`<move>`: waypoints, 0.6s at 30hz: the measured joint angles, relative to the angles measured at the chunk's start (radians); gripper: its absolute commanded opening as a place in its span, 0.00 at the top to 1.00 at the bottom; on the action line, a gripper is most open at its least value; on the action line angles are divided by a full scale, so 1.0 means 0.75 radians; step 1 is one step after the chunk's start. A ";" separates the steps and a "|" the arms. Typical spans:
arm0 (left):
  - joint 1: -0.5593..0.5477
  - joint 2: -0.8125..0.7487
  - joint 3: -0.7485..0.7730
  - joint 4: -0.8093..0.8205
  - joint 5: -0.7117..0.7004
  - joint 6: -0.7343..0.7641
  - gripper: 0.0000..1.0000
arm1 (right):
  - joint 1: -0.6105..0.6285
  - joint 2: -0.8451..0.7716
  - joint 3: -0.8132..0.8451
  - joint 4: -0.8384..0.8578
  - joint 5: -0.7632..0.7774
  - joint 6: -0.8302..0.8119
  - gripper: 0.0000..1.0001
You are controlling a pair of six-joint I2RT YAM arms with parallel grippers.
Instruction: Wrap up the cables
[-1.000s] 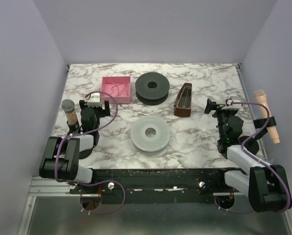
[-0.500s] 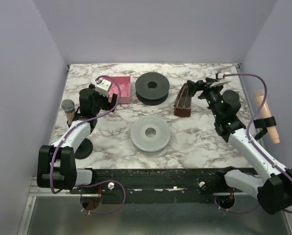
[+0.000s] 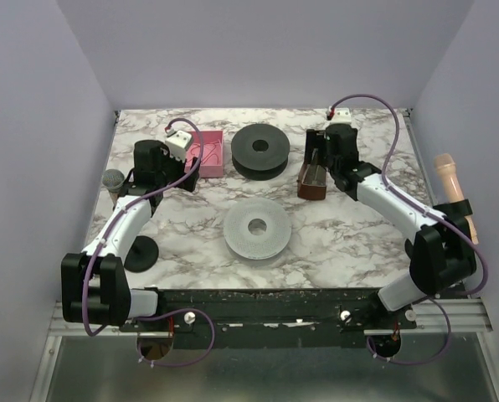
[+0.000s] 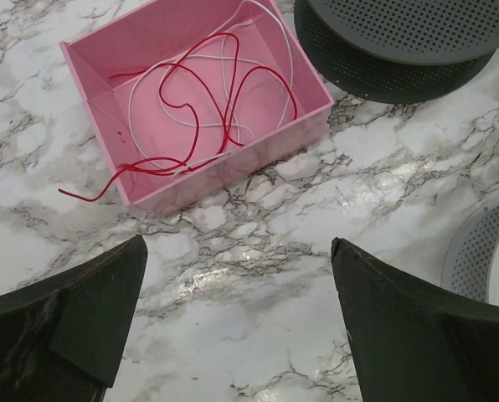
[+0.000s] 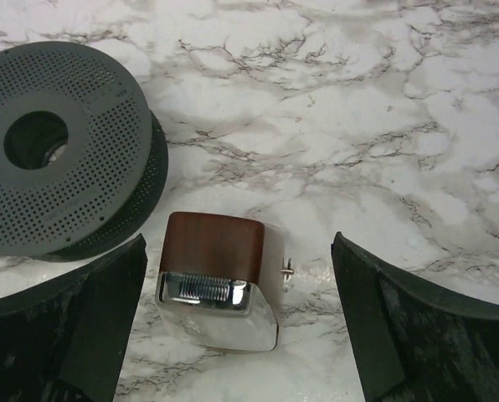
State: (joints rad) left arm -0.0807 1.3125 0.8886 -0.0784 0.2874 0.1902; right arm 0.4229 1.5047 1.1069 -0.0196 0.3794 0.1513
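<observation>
A thin dark-red cable [image 4: 191, 109] lies in loose loops inside a pink box [image 4: 233, 167], with one end trailing over the left wall onto the table. A thin white cable [image 4: 233, 75] lies with it. The box [image 3: 208, 155] sits at the back left, next to a black spool [image 3: 260, 151]. A pale grey spool [image 3: 255, 227] lies mid-table. My left gripper [image 4: 237, 251] is open and empty, just short of the box. My right gripper [image 5: 237, 247] is open and empty, its fingers either side of a brown wedge-shaped device [image 5: 212, 243].
The brown device [image 3: 314, 174] stands right of the black spool [image 5: 57, 142]. A grey-headed microphone [image 3: 113, 179] stands at the left edge and a peach one [image 3: 452, 180] hangs at the right wall. The grey spool's rim [image 4: 492, 251] shows by my left gripper.
Both arms have reached from the near edge to the back of the table. The left has gone to the pink box, the right to the brown device. Nothing was taken hold of.
</observation>
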 measured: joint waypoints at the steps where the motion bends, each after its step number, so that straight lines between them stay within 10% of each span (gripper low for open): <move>1: 0.000 0.000 0.005 -0.010 0.000 0.000 0.01 | 0.000 0.025 0.017 -0.016 0.001 -0.002 0.10; 6: 0.000 0.000 0.010 -0.044 0.001 0.000 0.01 | 0.000 0.127 0.112 -0.057 -0.003 -0.022 0.54; 15: 0.000 0.001 0.038 -0.091 0.000 0.005 0.01 | -0.005 0.156 0.148 -0.063 0.007 -0.060 0.99; 18: 0.000 0.006 0.056 -0.110 -0.001 0.007 0.01 | -0.058 0.161 0.158 -0.066 -0.014 -0.096 0.99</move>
State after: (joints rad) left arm -0.0807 1.3167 0.9306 -0.1608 0.2871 0.1951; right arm 0.3794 1.6253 1.2251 -0.0692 0.3691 0.0795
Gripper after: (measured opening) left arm 0.988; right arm 0.562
